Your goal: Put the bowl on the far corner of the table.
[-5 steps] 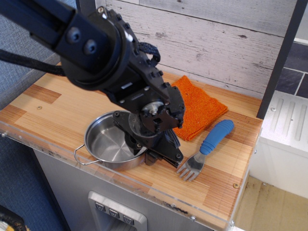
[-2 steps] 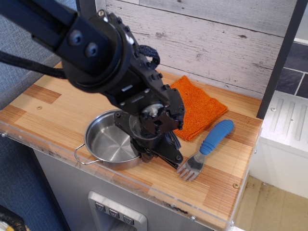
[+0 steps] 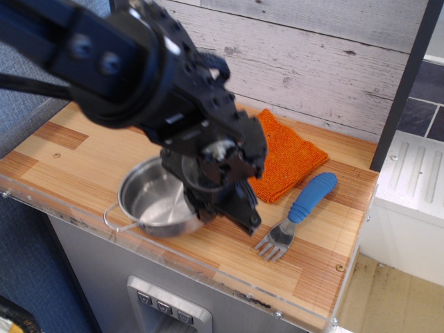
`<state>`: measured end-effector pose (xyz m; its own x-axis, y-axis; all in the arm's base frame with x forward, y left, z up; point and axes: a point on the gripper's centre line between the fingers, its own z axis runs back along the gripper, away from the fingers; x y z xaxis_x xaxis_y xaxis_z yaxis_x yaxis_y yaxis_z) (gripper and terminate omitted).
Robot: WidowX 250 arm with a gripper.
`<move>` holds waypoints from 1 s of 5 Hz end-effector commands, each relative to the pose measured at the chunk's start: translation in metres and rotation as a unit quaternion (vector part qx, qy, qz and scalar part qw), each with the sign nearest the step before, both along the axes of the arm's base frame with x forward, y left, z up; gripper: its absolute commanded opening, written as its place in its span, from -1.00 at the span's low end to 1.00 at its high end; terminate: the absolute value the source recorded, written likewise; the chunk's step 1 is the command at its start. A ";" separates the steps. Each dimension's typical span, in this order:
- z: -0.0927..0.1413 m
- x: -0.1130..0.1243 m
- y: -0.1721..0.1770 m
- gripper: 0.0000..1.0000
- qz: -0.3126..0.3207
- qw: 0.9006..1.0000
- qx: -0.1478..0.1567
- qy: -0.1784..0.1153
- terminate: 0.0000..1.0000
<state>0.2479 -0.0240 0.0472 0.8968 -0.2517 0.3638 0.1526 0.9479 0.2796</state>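
The shiny steel bowl (image 3: 148, 202) is at the front of the wooden table (image 3: 66, 154), left of centre, with one wire loop handle pointing at the front edge. My black gripper (image 3: 207, 209) reaches down from the upper left and is shut on the bowl's right rim, one finger inside and one outside. The bowl looks slightly raised and tilted. The arm hides the bowl's far rim and second handle. The view is motion-blurred.
An orange cloth (image 3: 290, 158) lies behind the gripper near the white plank wall (image 3: 312, 62). A fork with a blue handle (image 3: 300, 208) lies right of the gripper. A clear acrylic rim (image 3: 229, 277) runs along the front edge.
The gripper has moved up a little, and the bowl has shifted slightly with it. The cloth and fork have not moved.
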 end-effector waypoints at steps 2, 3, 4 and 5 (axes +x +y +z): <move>0.056 0.038 0.045 -1.00 0.046 0.995 0.023 -0.082 -1.00; 0.048 0.053 0.065 -1.00 0.061 0.995 0.030 -0.077 -1.00; 0.040 0.066 0.079 -1.00 0.076 0.994 0.037 -0.070 -1.00; 0.032 0.082 0.091 -1.00 0.089 0.993 0.043 -0.065 -1.00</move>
<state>0.3287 0.0647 0.0616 0.8984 -0.1239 0.4213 -0.0414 0.9312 0.3622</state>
